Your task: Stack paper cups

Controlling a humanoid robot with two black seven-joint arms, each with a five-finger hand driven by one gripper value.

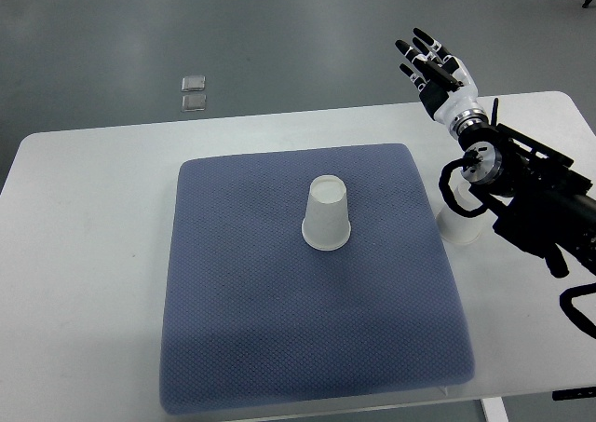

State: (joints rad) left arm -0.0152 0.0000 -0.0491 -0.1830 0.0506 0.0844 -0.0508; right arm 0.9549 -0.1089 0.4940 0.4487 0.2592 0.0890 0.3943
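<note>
A white paper cup stands upside down near the middle of the blue-grey mat. A second white cup sits on the white table just off the mat's right edge, partly hidden under my right forearm. My right hand is raised beyond the table's far edge, fingers spread and holding nothing, well above and behind that second cup. My left arm does not show.
The white table carries the mat. Two small clear squares lie on the grey floor beyond the table's far edge. My black right forearm crosses the table's right side.
</note>
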